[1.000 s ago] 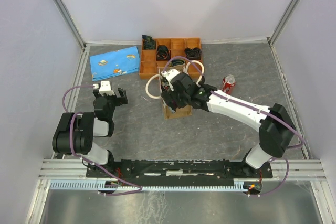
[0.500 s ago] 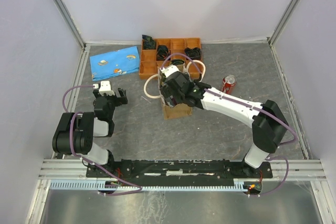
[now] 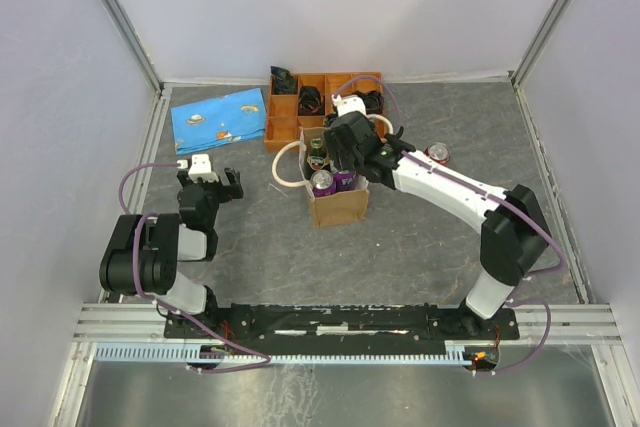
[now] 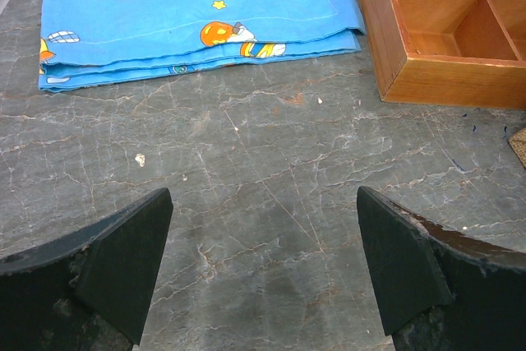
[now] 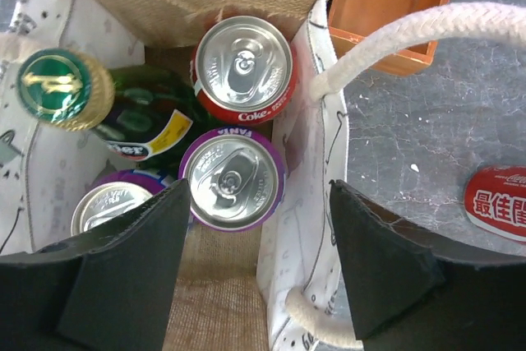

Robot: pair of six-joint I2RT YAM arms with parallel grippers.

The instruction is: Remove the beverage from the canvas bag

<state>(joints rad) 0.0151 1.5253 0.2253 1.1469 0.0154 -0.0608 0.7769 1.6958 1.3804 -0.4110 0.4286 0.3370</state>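
Note:
The canvas bag (image 3: 338,207) stands upright mid-table, tan with cream rope handles (image 5: 411,30). The right wrist view looks straight down into the bag (image 5: 164,2). Inside are a red Coke can (image 5: 243,67), a purple Fanta can (image 5: 233,177), a second purple can (image 5: 107,207) and a green bottle with a gold cap (image 5: 62,88). My right gripper (image 5: 259,196) is open and empty above the bag's right wall, one finger over the inside and one outside; in the top view my right gripper (image 3: 343,150) hangs over the bag's far side. My left gripper (image 3: 212,179) is open and empty over bare table (image 4: 263,203).
A red can (image 3: 436,156) stands on the table right of the bag, and its edge shows in the right wrist view (image 5: 497,201). The orange-brown compartment tray (image 3: 340,75) sits just behind the bag. A blue patterned pouch (image 3: 220,119) lies at the back left. Walls enclose the table.
My right gripper has lifted off the bag and drawn back toward the far side, so the cans and bottle inside now show. The left arm has not moved.

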